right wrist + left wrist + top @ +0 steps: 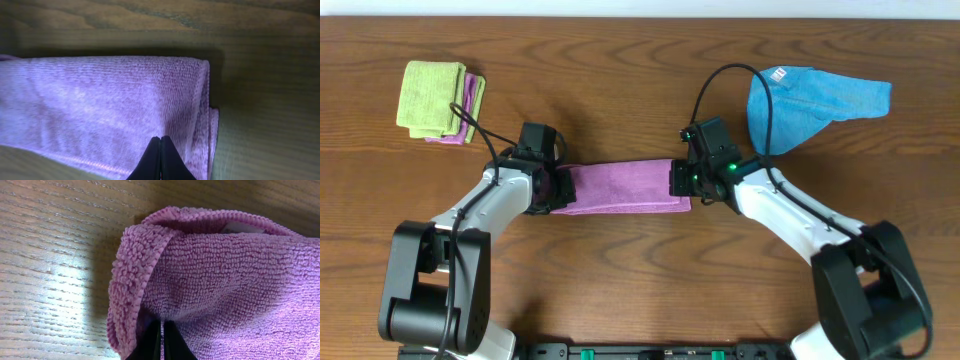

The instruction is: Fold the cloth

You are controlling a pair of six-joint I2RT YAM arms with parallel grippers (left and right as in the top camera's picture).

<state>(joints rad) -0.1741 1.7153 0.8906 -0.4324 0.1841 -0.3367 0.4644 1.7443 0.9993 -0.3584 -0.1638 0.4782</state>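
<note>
Closest to the lens in the left wrist view, the left arm's fingers (161,345) are pressed together at the bottom edge. The purple cloth (225,280) humps up round them with its hemmed end curled over, so it looks pinched there. The right arm's fingers (160,157) likewise meet tip to tip low in the right wrist view, over the cloth's other end. Whether a layer is caught between them I cannot tell. Beyond them the fabric lies flat on the wooden surface (260,75), with stacked layers showing at its right-hand edge.

Judging by the looped pile, the cloth is light, soft and floppy. It will likely sag and slide on itself, so the doubled ends or corners look the sensible places to hold, taking all layers at once.

Only the overhead view shows the whole layout. The cloth is a long narrow band in the middle of the frame between the two arms, with a green cloth (428,95) folded at upper left and a blue cloth (815,100) loose at upper right. The wrist views show hems and layers more closely.
</note>
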